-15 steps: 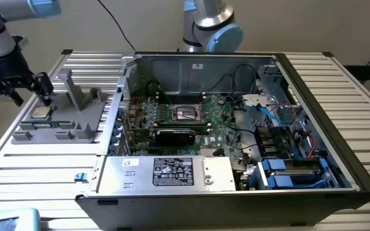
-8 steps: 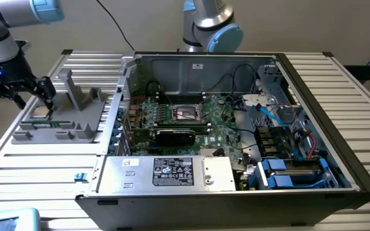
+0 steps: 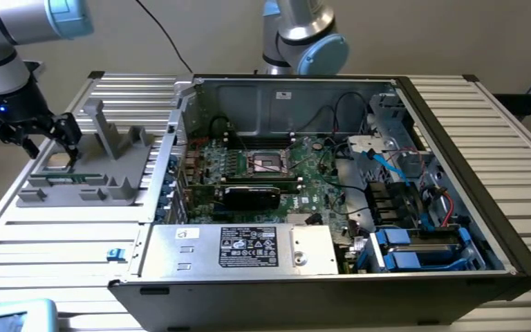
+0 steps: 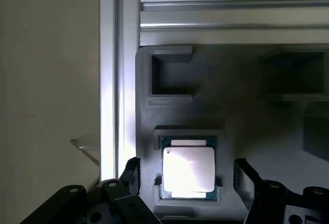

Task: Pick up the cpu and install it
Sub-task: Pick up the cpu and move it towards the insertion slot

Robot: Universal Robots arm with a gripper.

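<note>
- The cpu (image 4: 188, 170) lies flat, shiny top up, in a square pocket of a grey holder (image 4: 247, 116). The pocket is close to the holder's edge that runs along the worktop's outer rail.
- The gripper (image 4: 186, 176) hangs over the cpu with its jaws spread wide. One black finger (image 4: 131, 175) stands on each side of the chip, and neither touches it.
- The holder sits on the slatted metal worktop (image 3: 63, 242), near its edge at the exterior view's left.
- An open computer case (image 3: 284, 104) stands just beside the holder and takes up the middle of the worktop.
- Inside the case, the motherboard socket (image 3: 267, 162) is uncovered, with a black expansion card (image 3: 252, 196) near it.
- A silver box with a black label (image 3: 247, 249) lies along the case's near edge.
</note>
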